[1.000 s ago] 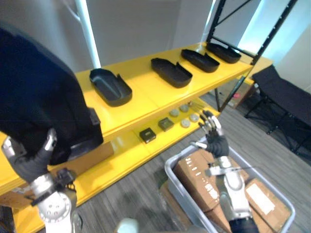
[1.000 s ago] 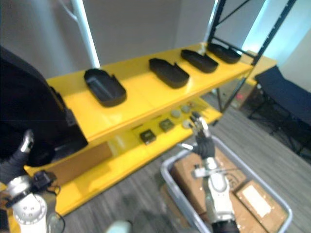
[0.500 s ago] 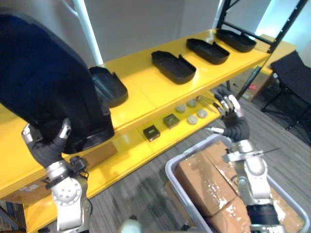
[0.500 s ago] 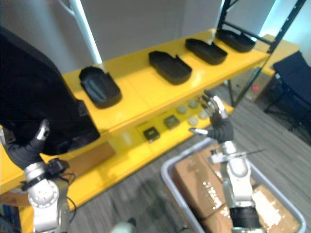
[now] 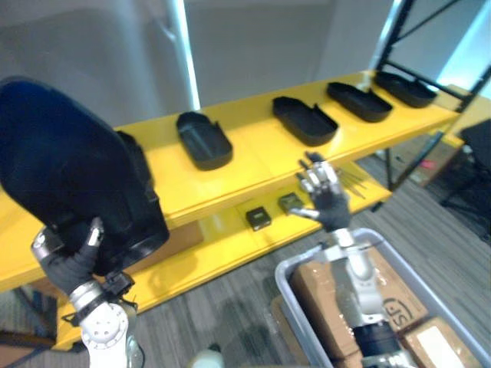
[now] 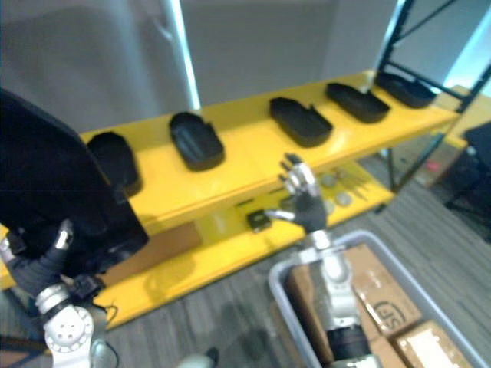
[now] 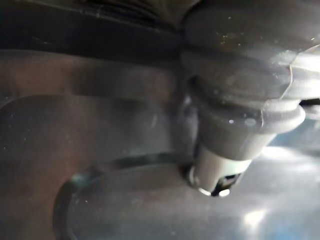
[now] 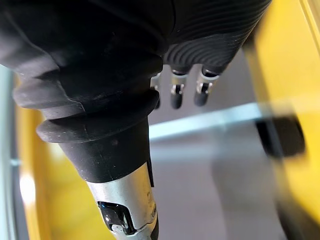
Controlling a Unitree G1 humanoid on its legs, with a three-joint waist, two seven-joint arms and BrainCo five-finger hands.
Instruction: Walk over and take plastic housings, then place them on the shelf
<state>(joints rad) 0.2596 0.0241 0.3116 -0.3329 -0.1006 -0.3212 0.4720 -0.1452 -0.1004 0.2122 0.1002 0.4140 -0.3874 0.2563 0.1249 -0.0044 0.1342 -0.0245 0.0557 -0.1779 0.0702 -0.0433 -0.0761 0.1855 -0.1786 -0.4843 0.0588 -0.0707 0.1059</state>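
Note:
My left hand (image 5: 70,259) is at the lower left, its fingers curled on the lower edge of a large black plastic housing (image 5: 69,172) that it holds up in front of the yellow shelf (image 5: 253,157). In the left wrist view its thumb (image 7: 220,160) lies against the housing's dark surface (image 7: 100,150). Several more black housings lie in a row on the top shelf, among them one (image 5: 203,139) near the middle and one (image 5: 304,119) further right. My right hand (image 5: 326,201) is raised before the lower shelf, fingers (image 8: 182,92) straight and spread, holding nothing.
A grey bin (image 5: 295,307) with cardboard boxes (image 5: 391,287) stands on the floor at the lower right, under my right arm. Small dark blocks (image 5: 258,218) and round discs lie on the lower shelf. A black rack upright (image 5: 399,46) rises at the far right.
The camera has swung, so the shelf sits further right in the picture. My right hand has risen and now stands before the lower shelf. The left hand still holds the housing.

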